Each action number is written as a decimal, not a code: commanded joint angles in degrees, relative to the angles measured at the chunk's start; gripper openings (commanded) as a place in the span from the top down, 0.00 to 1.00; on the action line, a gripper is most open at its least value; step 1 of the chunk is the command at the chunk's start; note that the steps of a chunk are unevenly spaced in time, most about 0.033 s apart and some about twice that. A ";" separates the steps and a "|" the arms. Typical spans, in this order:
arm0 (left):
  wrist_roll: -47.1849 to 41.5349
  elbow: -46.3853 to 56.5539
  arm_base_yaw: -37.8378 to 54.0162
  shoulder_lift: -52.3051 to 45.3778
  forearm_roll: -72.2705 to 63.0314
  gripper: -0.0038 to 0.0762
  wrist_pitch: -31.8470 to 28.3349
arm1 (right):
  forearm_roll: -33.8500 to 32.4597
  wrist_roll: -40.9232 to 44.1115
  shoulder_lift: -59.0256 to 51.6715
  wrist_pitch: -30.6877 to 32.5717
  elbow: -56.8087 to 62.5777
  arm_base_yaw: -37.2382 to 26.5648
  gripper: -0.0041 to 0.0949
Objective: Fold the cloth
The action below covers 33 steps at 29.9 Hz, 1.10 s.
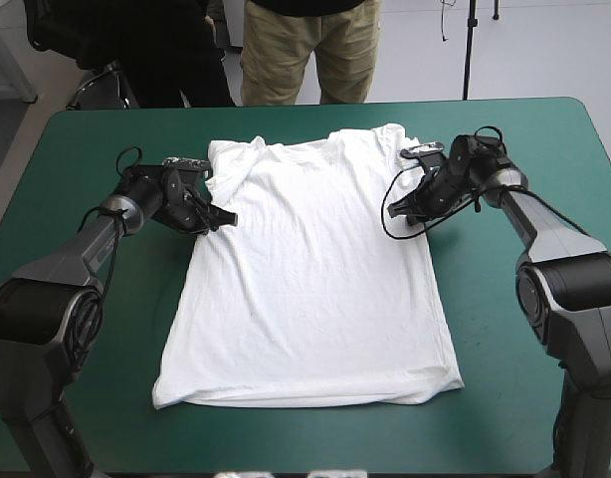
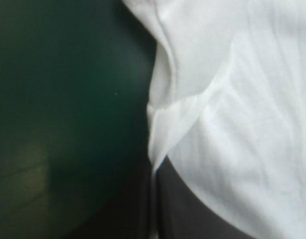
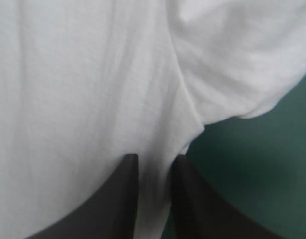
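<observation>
The white T-shirt (image 1: pixel 315 289) lies spread flat on the teal-green cover, collar toward the far edge and hem toward the near edge, with both sleeves tucked in. My left gripper (image 1: pixel 221 217) is at the shirt's left side edge just below the sleeve. In the left wrist view that gripper (image 2: pixel 155 199) is shut on the T-shirt (image 2: pixel 242 99), a thin strip of the edge showing between its black fingers (image 2: pixel 193 219). My right gripper (image 1: pixel 397 211) is at the right side edge under the other sleeve. Up close, this gripper (image 3: pixel 153 169) is still closing, with the T-shirt (image 3: pixel 83 74) between its fingers but not yet pinched.
Bare teal-green cover (image 1: pixel 106 329) flanks the shirt on the left, and a similar strip (image 1: pixel 505 378) runs along its right. The table's near edge is close below the hem.
</observation>
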 commanded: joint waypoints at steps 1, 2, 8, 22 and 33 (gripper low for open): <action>-0.18 -0.54 -0.46 -0.84 -2.16 0.97 -0.73 | 2.38 -1.57 -2.16 0.48 -1.28 0.70 0.93; -0.18 -0.54 -0.46 -0.84 -2.16 0.97 -0.82 | 2.38 -1.96 -2.16 0.62 -1.28 0.70 0.98; -0.09 -0.63 -0.46 -2.32 -2.16 0.97 -2.43 | 0.31 -1.43 -3.02 -0.27 -1.37 0.59 0.98; 3.89 -10.40 -0.46 -16.71 -0.67 0.97 0.07 | 0.55 -3.14 -23.15 -3.42 -1.37 0.59 0.98; 7.61 -14.38 -0.46 -29.98 -0.46 0.97 -7.62 | -4.55 -4.07 -41.58 -9.68 -1.37 0.59 0.98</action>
